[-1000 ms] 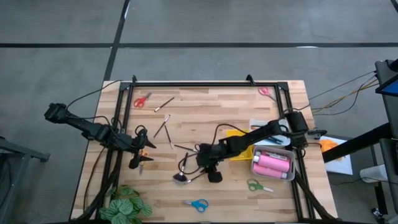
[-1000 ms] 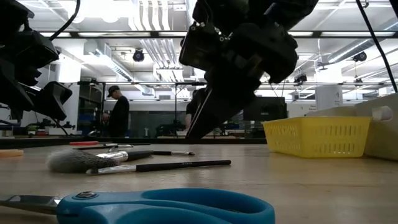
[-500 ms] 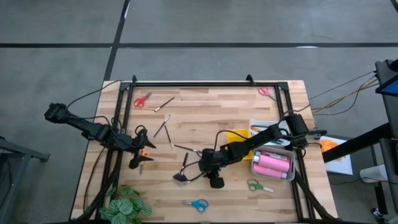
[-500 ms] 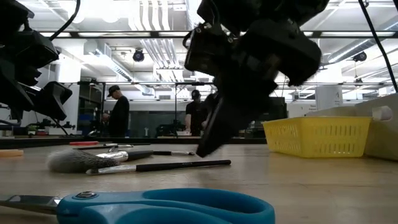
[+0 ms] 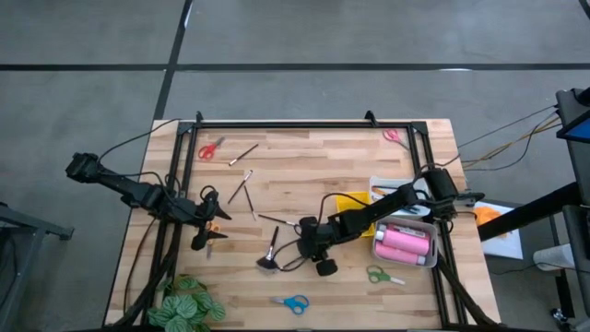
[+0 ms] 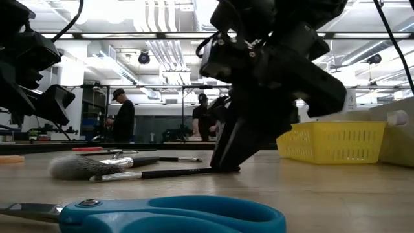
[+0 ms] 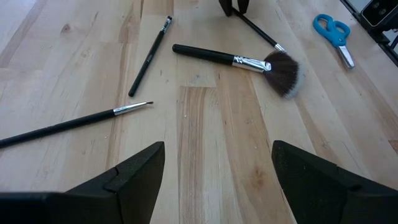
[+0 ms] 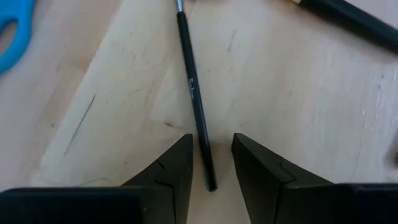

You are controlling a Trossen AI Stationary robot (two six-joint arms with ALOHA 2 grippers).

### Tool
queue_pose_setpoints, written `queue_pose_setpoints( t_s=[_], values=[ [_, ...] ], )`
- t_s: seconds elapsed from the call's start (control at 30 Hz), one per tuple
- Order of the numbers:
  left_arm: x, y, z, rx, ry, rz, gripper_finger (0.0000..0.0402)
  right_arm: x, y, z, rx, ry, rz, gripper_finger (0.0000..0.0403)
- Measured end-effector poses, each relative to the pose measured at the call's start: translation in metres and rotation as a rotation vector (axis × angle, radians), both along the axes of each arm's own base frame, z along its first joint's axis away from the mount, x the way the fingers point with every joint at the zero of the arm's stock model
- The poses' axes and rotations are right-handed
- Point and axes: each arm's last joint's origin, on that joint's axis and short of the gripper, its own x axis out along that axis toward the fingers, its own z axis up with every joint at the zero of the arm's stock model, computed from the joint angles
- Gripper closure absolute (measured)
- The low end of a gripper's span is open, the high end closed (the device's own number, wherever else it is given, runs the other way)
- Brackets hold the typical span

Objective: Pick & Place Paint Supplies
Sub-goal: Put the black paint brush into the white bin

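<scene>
Wooden table from above: right gripper low beside the fan brush; left gripper waits at the left edge. Low view: right fingers touch down on a thin brush. Left wrist: jaws wide open, empty. Right wrist: fingers straddle the thin brush's end, apart, not clamped.

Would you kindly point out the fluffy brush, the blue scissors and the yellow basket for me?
Fluffy brush [image 7: 283, 65], left wrist view, on the dark bristle fan.
Blue scissors [image 6: 174, 216], low view, on the blue handle.
Yellow basket [image 6: 330, 142], low view, on its front mesh wall.
</scene>
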Motion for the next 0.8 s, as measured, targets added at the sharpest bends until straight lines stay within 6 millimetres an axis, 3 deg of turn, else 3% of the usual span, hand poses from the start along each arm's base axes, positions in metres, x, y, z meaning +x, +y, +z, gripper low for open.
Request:
queue_pose_setpoints(
  t_s=[0.33, 0.63, 0.8],
  values=[
    [0.0, 0.0, 0.0, 0.0, 0.0, 0.0, 0.0101, -0.0019, 0.0003, -0.0016, 0.019, 0.01, 0.05, 0.0297],
    [0.0, 0.0, 0.0, 0.0, 0.0, -0.001, 0.0101, -0.0024, -0.0006, -0.0023, 0.027, 0.024, 0.013, 0.0386],
    [0.0, 0.0, 0.0, 0.0, 0.0, 0.0, 0.0101, -0.0025, -0.0006, -0.0023, 0.025, 0.024, 0.01, 0.0389]
  ],
)
